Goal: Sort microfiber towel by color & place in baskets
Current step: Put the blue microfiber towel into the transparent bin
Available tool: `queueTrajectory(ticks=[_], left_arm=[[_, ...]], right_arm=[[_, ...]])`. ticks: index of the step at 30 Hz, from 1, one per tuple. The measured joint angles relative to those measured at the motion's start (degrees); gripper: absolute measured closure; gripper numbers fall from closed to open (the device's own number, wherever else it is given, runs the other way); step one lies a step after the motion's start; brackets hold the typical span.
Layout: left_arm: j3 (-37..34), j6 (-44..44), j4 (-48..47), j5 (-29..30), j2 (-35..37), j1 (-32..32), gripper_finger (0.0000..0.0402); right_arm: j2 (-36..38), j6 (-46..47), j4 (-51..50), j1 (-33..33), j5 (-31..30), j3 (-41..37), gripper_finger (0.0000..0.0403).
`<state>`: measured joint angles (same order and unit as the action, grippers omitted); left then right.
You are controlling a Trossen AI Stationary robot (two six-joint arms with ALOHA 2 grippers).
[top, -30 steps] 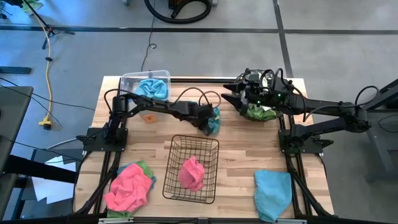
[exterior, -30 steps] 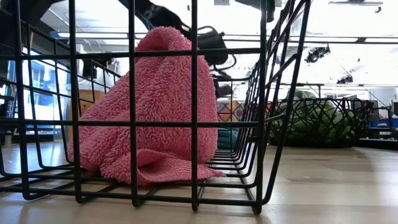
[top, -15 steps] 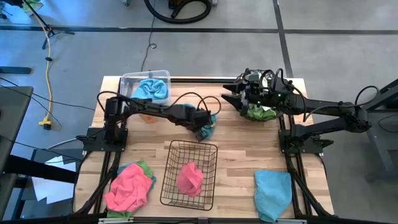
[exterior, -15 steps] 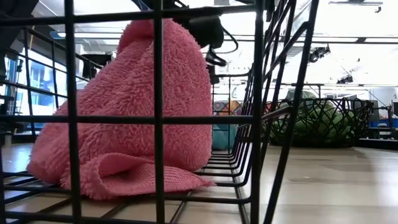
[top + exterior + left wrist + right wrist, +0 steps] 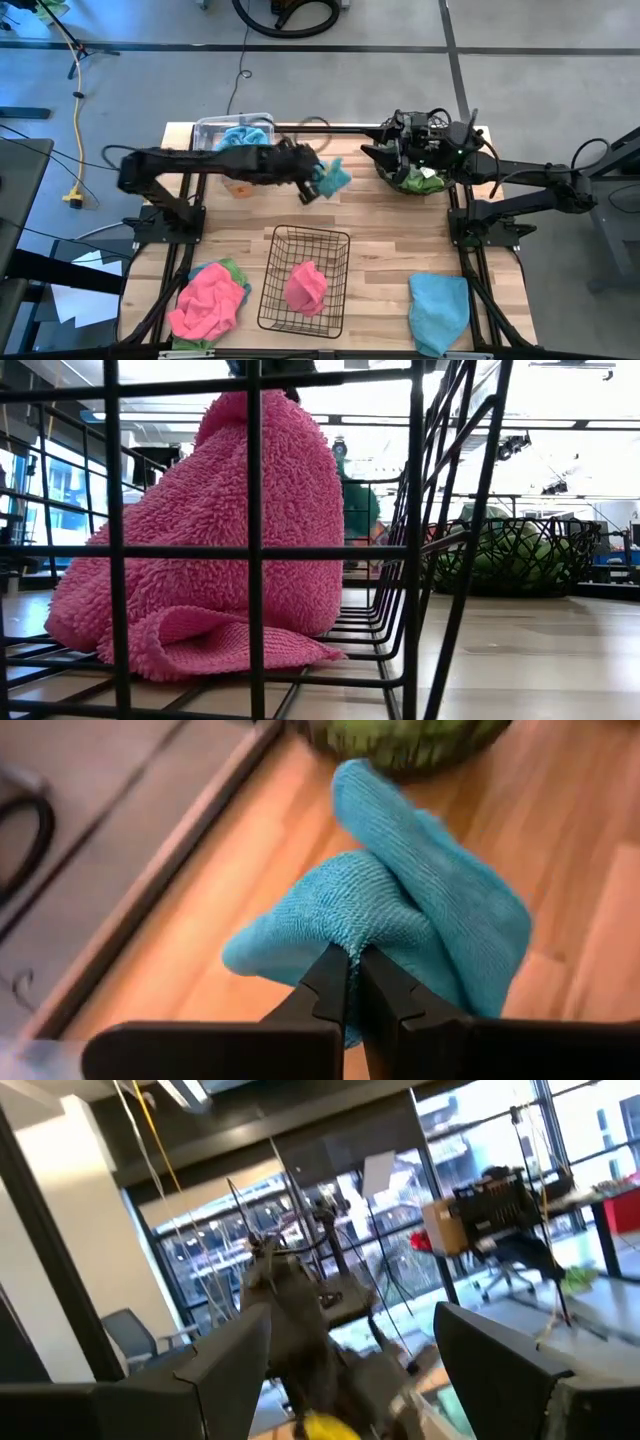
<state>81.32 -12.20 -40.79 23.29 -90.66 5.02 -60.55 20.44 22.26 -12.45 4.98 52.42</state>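
Item: left end effector (image 5: 352, 982), jaws closed tight on a pinched fold of a light blue towel (image 5: 333, 178), which hangs lifted clear of the counter (image 5: 400, 225) between the clear bin (image 5: 205, 128) and the round woven basket (image 5: 392, 178); we judge the pinch at a fold serves to carry the cloth in one bunch toward the clear bin, where another blue towel (image 5: 240, 135) already lies. Item: right end effector (image 5: 385, 152), fingers spread wide and holding nothing, poised at the round woven basket, which contains a green towel (image 5: 420, 180); we take it to be waiting. Item: black wire basket (image 5: 305, 282), near centre of the counter, holding one pink towel (image 5: 215, 540) slumped against its mesh. Item: unsorted stock, a pink towel over a green one (image 5: 208, 298) at the near left corner, and a further blue towel (image 5: 438, 308) at the near right. Change noted against the frame one second back: the left arm has swung away from the wire basket toward the bin, raising the blue towel off the wood; the wire basket sits slightly shifted; the right arm has risen slightly.
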Motion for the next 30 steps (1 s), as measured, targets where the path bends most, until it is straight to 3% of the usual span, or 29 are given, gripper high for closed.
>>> queueTrajectory(ticks=[6, 9, 16, 22, 24, 30], left_arm=[[-1.44, 3.59, -1.27, 2.91, 14.23, -0.90, 0.0401], [-6.93, 4.93, 4.08, 2.45, 23.49, -1.70, 0.0401], [-22.92, 4.98, 18.96, -5.06, 44.92, -3.32, 0.0401], [-27.91, 7.25, 26.27, -4.40, 55.79, -1.23, 0.0401], [-27.67, 7.13, 26.03, -1.78, 57.16, -0.67, 0.0401], [-24.25, 11.89, 23.36, 13.85, 56.25, 2.50, 0.0401]], right_arm=[[0.31, -1.32, 2.27, 0.00, 0.02, 0.00, 0.0126], [0.31, -1.43, 2.69, -0.20, 0.02, 0.00, 0.0126], [0.31, -1.43, 2.69, -0.31, -0.39, 0.00, 0.0126], [0.31, -1.43, 2.84, -0.32, -3.44, 0.00, 0.0126], [0.31, -1.43, 2.95, -0.31, -4.21, 0.00, 0.0126], [0.31, -1.22, 5.34, -0.32, -4.99, 0.00, 0.0126]])
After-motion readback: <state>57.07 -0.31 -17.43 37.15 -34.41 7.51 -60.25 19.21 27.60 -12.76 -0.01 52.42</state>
